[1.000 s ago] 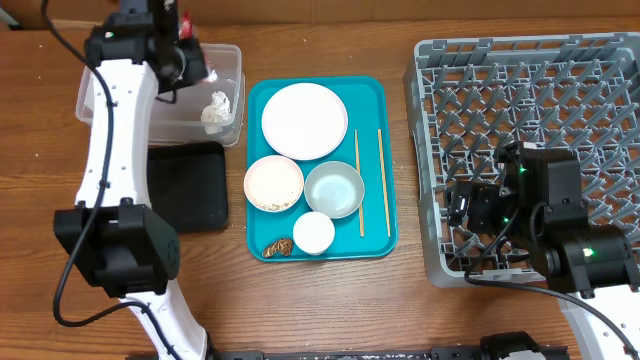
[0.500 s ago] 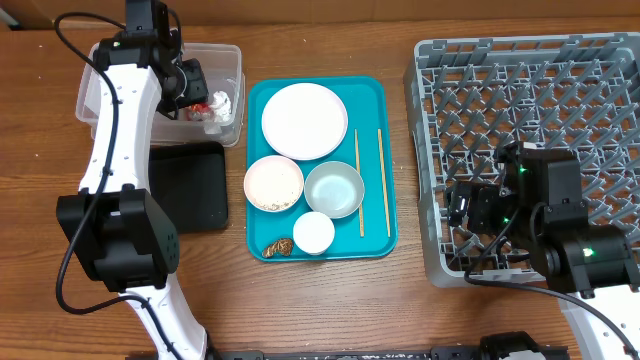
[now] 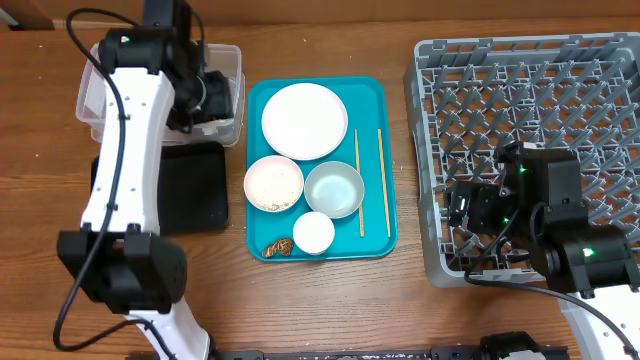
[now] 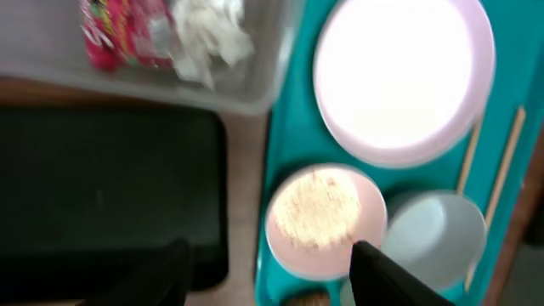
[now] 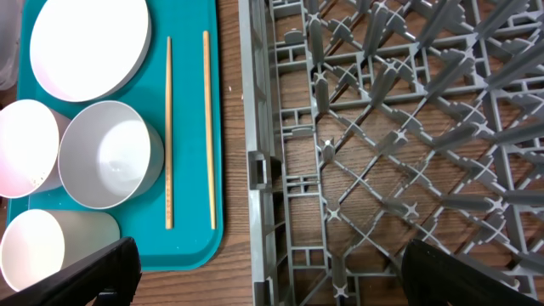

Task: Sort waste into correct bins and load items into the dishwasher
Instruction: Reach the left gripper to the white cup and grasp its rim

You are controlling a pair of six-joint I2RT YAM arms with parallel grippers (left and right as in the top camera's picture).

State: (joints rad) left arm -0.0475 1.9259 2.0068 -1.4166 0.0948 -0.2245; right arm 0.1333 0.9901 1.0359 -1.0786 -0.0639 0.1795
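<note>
the waste sorting is the step in hand. the crumpled red wrapper (image 4: 115, 34) and the crumpled white tissue (image 4: 208, 34) lie side by side in the clear rectangular plastic tub (image 4: 255, 93) at the far left corner of the table. the left gripper (image 4: 270, 255) hangs over the near edge of this tub; its two fingers are spread apart and nothing is between them.

the shallow black rectangular tray (image 4: 102, 195) sits just beside the tub, toward the near edge, and it looks empty. on the teal serving tray (image 4: 289, 136) in the middle of the table, the loose white rice grains (image 4: 319, 212) are in a small round white bowl (image 4: 276, 204), and the small brown food scrap (image 3: 281, 245) lies at the tray's near left corner, beside the small white cup (image 3: 313, 233).

i judge the next move is for the food waste: the left gripper needs to come down on the scrap, or take the rice bowl by its rim and tip it over the black tray.

the right gripper (image 5: 270, 246) hovers over the near left corner of the large square grey plastic dish rack (image 3: 520, 70) at the right edge, fingers wide and empty. the round white plate (image 4: 404, 76), the pale grey bowl (image 4: 433, 238) and the two thin wooden chopsticks (image 5: 168, 127) are not yet loaded.
</note>
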